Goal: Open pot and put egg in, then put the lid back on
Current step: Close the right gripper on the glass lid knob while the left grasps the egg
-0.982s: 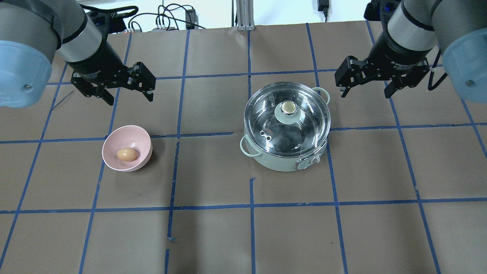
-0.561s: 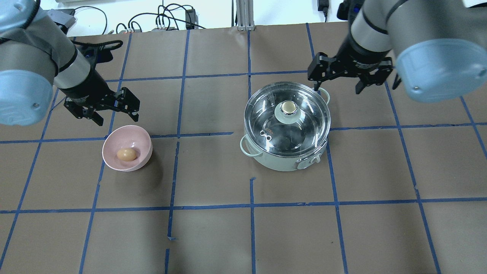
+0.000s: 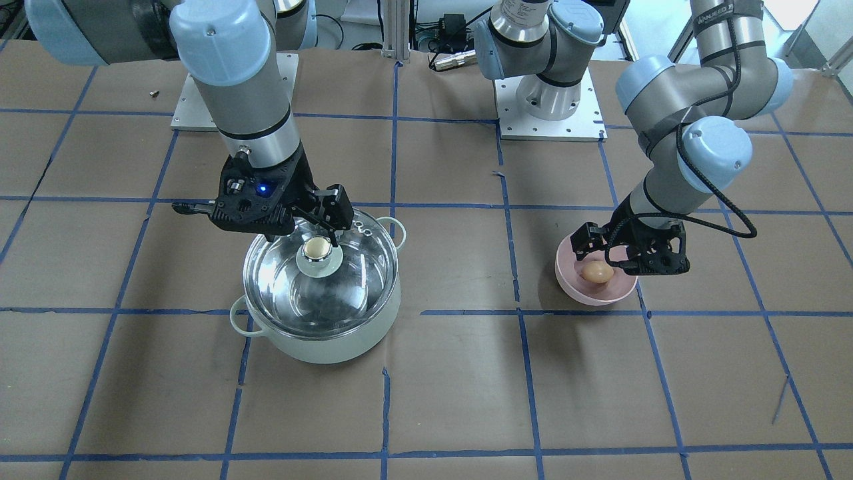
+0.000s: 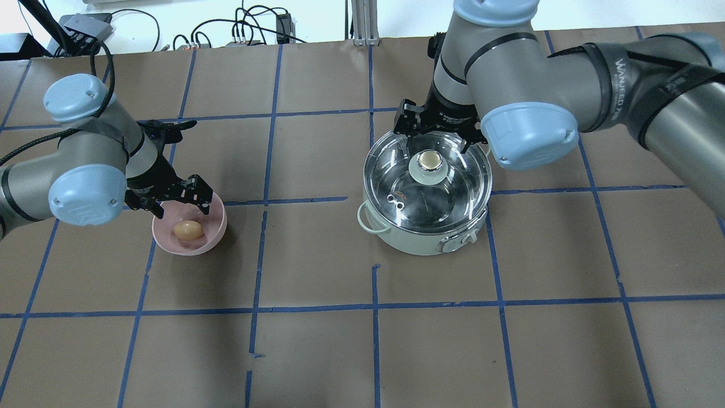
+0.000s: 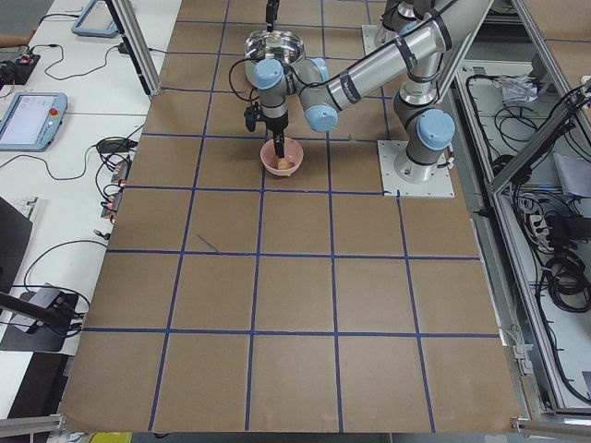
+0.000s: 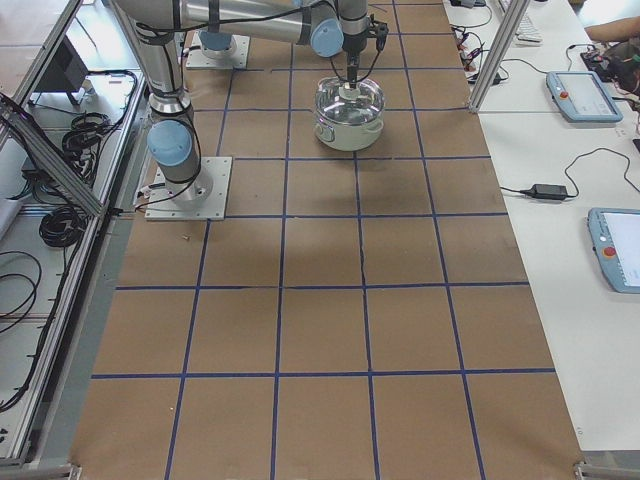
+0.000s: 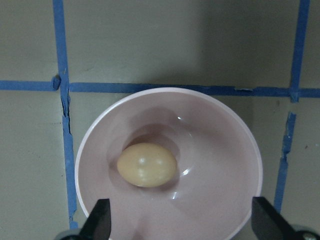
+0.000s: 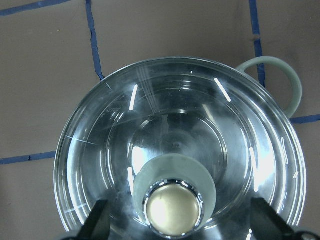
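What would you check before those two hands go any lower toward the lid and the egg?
1. Is the right hand open: ok.
2. Is the knob of the lid centred between its fingers: ok.
3. Is the lid sitting flat on the pot: ok.
4. Is the left hand open over the egg: ok.
5. Is the egg lying loose in the pink bowl: ok.
6. How much gap is left under each hand: cannot tell.

Egg (image 4: 188, 229) in bowl (image 4: 214, 233); lid (image 4: 396, 178) on pot (image 4: 416, 245)
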Action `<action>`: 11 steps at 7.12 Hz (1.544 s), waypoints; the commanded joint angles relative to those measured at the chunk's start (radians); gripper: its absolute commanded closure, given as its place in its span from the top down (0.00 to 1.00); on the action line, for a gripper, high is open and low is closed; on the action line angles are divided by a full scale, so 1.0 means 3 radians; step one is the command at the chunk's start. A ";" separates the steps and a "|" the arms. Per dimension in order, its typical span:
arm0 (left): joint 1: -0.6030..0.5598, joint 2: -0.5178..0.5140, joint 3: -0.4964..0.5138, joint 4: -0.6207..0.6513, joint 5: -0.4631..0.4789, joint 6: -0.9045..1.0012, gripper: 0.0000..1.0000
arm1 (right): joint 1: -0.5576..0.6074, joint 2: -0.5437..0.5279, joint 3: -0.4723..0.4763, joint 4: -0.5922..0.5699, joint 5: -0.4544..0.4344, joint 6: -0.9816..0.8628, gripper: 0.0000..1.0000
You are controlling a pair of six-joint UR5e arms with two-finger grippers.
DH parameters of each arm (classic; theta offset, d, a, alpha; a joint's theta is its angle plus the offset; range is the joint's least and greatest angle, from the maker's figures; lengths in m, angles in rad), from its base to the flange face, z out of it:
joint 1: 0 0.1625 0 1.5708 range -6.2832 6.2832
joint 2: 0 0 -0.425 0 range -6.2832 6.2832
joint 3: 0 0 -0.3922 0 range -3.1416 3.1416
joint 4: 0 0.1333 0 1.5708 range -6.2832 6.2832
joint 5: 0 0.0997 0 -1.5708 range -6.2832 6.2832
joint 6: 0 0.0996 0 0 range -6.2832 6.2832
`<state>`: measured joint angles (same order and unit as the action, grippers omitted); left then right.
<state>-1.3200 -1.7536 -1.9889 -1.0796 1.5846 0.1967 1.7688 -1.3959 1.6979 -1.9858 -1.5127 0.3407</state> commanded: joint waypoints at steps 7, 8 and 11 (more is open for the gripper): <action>-0.0018 -0.0311 -0.0002 0.0030 0.0000 -0.0108 0.95 | 0.0066 0.0046 0.0256 -0.0350 0.0011 0.0035 0.65; -0.0018 -0.0321 -0.0022 0.0030 -0.0005 -0.0154 0.95 | 0.0066 0.0026 0.0236 -0.0350 -0.0020 0.0005 0.46; -0.0018 -0.0321 -0.0028 0.0030 -0.0015 -0.0293 0.95 | 0.0056 0.0015 0.0129 -0.0274 -0.0040 -0.0052 0.28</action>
<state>-1.3253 -1.8497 -1.9977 -1.0708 1.5805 0.1162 1.7872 -1.3896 1.7540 -2.0796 -1.5202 0.3359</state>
